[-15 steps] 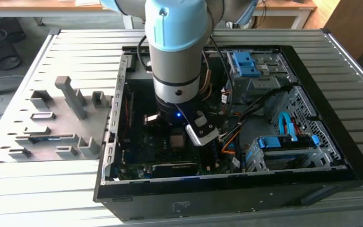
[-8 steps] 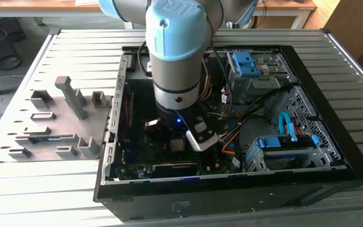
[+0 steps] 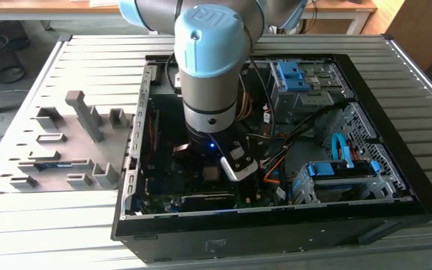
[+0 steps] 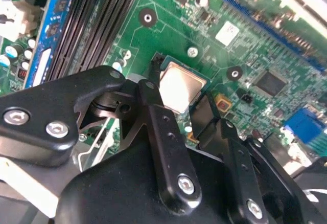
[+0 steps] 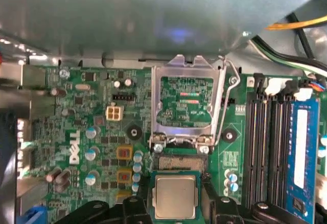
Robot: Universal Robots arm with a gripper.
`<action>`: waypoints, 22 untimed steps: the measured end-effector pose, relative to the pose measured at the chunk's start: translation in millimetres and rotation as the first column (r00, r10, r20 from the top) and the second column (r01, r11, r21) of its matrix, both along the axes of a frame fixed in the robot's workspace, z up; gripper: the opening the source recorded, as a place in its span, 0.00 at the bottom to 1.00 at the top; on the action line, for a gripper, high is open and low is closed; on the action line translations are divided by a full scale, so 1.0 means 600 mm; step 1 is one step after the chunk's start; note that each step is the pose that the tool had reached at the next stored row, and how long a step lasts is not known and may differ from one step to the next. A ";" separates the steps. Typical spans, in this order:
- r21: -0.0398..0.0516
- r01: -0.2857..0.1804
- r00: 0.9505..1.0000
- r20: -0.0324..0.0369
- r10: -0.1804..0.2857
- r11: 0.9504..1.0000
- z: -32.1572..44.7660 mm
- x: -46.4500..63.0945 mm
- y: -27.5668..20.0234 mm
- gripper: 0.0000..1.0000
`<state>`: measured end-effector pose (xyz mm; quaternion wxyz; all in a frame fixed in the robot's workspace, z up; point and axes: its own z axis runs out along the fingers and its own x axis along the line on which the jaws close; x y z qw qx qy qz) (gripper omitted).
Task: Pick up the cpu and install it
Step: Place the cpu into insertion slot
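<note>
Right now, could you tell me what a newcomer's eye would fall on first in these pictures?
The blue-capped arm standing in the open black case catches the eye first in the exterior view. In both wrist views, the silver cpu stands out, gripped in the end effector by the open socket on the green board.

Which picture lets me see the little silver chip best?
The first wrist view: the cpu faces the camera, nearly all its silver top showing, held in the gripper. In the second wrist view a finger covers one edge. In the exterior view it is too small to tell.
</note>
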<state>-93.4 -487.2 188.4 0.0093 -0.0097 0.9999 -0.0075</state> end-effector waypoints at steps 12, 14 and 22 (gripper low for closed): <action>0.002 0.002 1.000 0.004 -0.002 1.000 0.015 -0.007 0.0052 0.47; 0.004 0.002 1.000 0.005 -0.002 1.000 0.018 -0.007 0.0053 0.47; 0.006 0.002 1.000 0.003 -0.002 1.000 0.006 -0.007 0.0041 0.47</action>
